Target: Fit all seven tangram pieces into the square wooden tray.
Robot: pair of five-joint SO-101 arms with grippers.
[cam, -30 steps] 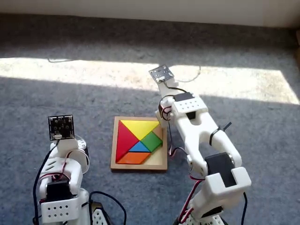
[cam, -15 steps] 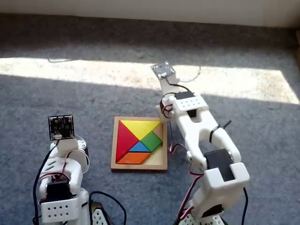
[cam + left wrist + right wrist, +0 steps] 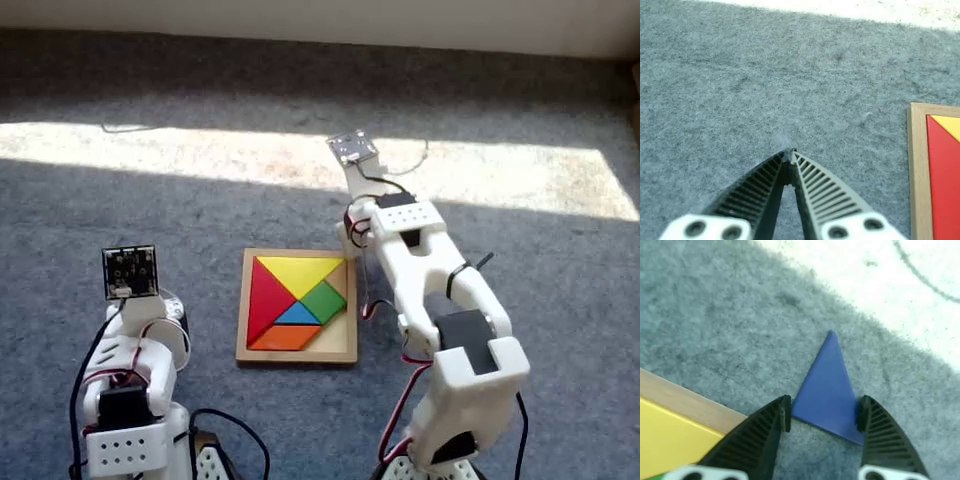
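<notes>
Straddling item: blue triangle (image 3: 827,390), on carpet just beside your tray (image 3: 685,402), apex pointing away; right gripper (image 3: 824,412) jaws wide across its base (left gripper (image 3: 790,155) pinched closed, farther off).

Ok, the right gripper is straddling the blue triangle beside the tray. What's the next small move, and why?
Probably close the right gripper on the blue triangle. Its fingers stand open on either side of the piece's wide end, and the piece lies flat on the carpet just outside the tray. The tray shows a bare corner in the high view, so a grip seems due first.
</notes>
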